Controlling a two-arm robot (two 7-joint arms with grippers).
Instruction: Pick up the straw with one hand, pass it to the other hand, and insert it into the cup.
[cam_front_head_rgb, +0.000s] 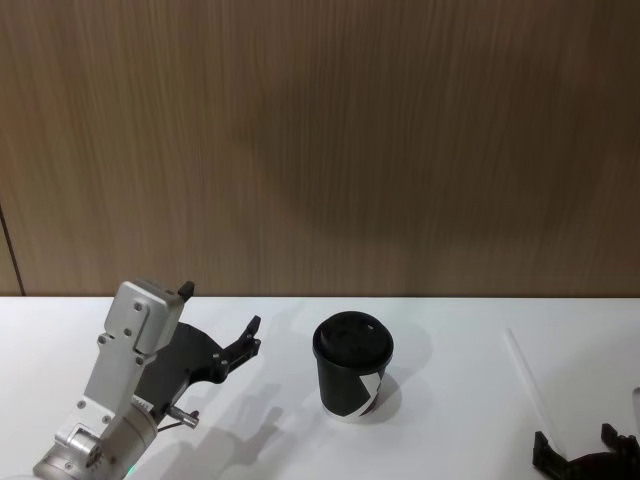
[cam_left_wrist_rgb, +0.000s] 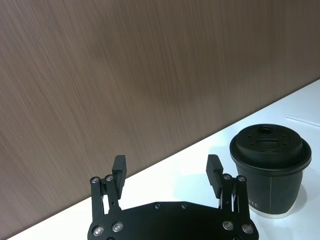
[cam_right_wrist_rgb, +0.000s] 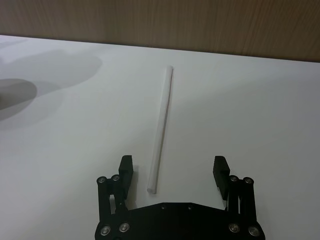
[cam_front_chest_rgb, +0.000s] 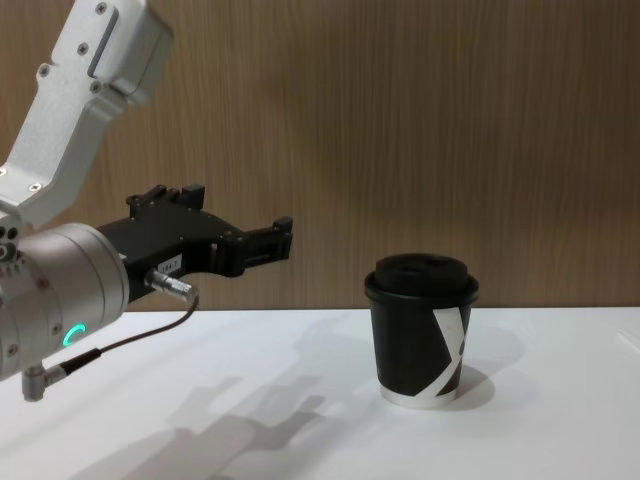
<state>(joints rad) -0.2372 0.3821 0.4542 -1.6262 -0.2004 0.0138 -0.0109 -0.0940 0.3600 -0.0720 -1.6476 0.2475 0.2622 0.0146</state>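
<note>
The straw (cam_front_head_rgb: 526, 378) lies flat on the white table (cam_front_head_rgb: 450, 430), in its right part. It runs from a point a little before the far edge toward the near edge, and it is well apart from the cup (cam_front_head_rgb: 353, 367). The cup stands upright about in the middle of the table's width, closer to the far edge, with its black domed lid (cam_front_chest_rgb: 421, 270) on. The right pincer (cam_front_head_rgb: 573, 440) is at the near right corner of the table, wide open and holding nothing. In the right wrist view the near end of the straw (cam_right_wrist_rgb: 161, 129) lies between its two fingers (cam_right_wrist_rgb: 126, 167), closer to one of them and touching neither. I cannot tell if this pincer touches the table. The left pincer (cam_left_wrist_rgb: 166, 165) is over the left part of the table, also wide open and empty. From the chest view it hangs clearly above the table surface, near the height of the lid, and its fingers point toward the cup's side and the wooden wall (cam_front_head_rgb: 320, 150) behind the far edge. A green ring light (cam_front_chest_rgb: 70, 335) shows on its silver wrist, and a thin dark cable (cam_front_chest_rgb: 150, 330) hangs under it.
</note>
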